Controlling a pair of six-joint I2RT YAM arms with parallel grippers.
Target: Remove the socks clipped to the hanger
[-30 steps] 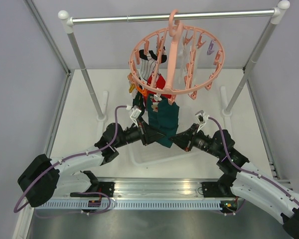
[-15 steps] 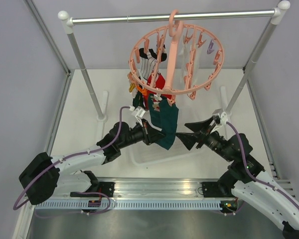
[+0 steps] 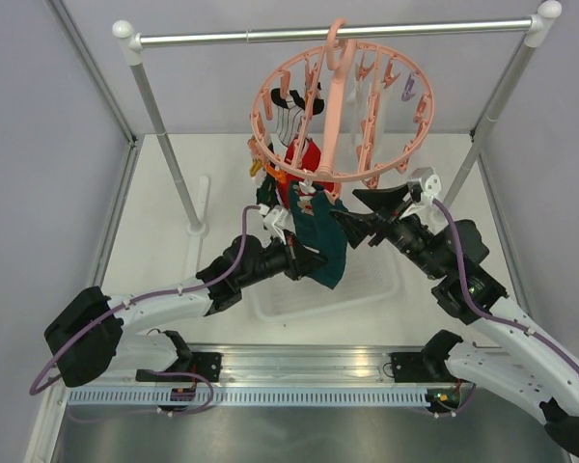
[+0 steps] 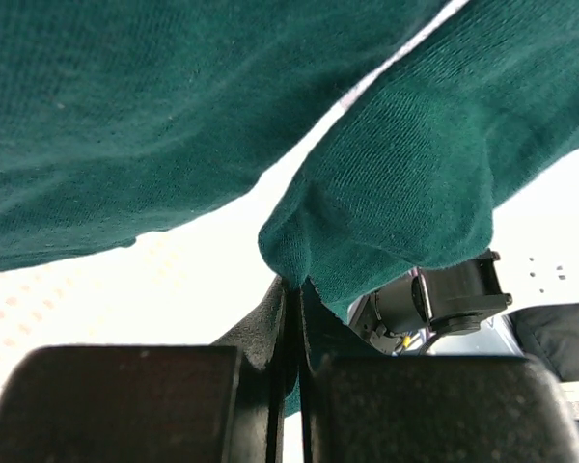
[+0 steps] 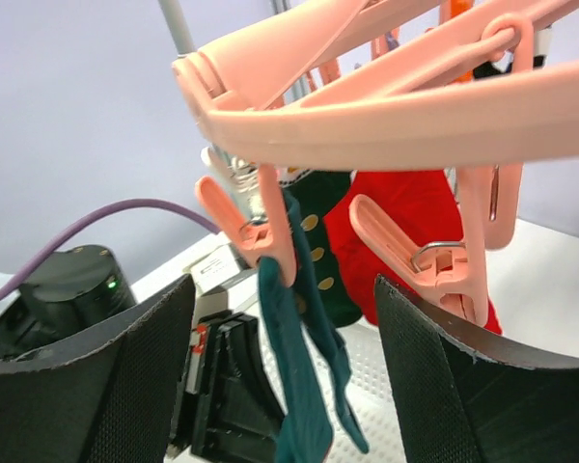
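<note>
Salmon-pink plastic is forming the hanger (image 3: 340,116). The socks are dangling under the hanger's left side: I am counting two teal socks (image 3: 318,241), one red sock (image 3: 304,159) and one striped white sock (image 3: 288,121), with others possibly hiding. Being soft and light, they are likely to stretch before slipping free, so gripping the free end seems best. Below the hanger the left fingers (image 4: 135,405) are pinching a teal fold, while the right fingers (image 5: 87,386) are standing spread, facing a clip (image 5: 261,227) on its rim.
</note>
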